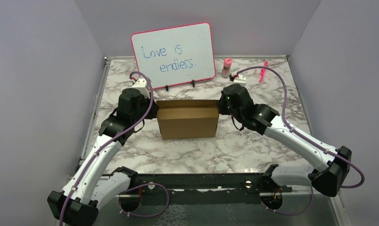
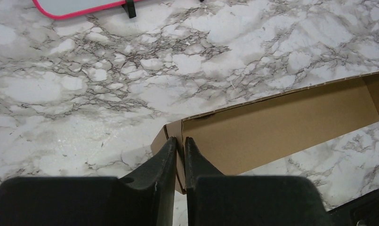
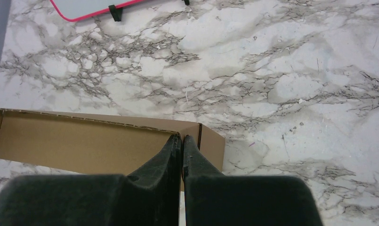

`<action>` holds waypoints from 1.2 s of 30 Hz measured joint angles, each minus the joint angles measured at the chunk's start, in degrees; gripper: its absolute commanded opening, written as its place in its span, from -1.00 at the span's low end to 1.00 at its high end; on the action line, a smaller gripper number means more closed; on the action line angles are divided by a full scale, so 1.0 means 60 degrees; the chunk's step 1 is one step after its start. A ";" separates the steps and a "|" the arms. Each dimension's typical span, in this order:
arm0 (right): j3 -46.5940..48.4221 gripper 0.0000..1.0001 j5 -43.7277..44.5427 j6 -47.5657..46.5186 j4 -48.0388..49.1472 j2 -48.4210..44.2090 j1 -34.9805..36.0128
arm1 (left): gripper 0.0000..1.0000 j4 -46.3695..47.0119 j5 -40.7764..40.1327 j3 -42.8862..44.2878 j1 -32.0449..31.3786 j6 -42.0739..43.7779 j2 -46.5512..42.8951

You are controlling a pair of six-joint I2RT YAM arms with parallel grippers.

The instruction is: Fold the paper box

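Left hand (image 2: 179, 140), right hand (image 3: 181, 137) on corrugated box (image 1: 187, 123)

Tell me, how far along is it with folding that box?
Mostly done, it seems. The box already stands on the table with its walls up. In hand: the left gripper and right gripper each pinch an end wall. Left: the top is open. No lid shows, so I can't tell what remains.

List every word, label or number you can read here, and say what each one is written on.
"Love is endless." is handwritten in blue on the pink-framed whiteboard, over two lines.
On the small pink bottle, any label is too small to read.
On the paper box, no print shows.
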 measured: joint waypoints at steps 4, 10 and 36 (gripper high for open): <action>-0.0051 -0.86 -0.0004 0.0000 0.0098 -0.0004 0.0022 | -0.80 -0.0124 -0.0066 0.0040 -0.0004 0.0149 0.0000; -0.0095 -0.86 -0.0004 0.0004 0.0178 -0.0011 0.0036 | -0.80 -0.0171 -0.0138 0.0073 -0.0029 0.0273 0.0000; -0.1953 -0.81 0.0153 -0.0007 0.2095 -0.0998 0.0262 | -0.74 0.1162 -0.0430 -0.1785 -0.0328 -0.0787 -0.1337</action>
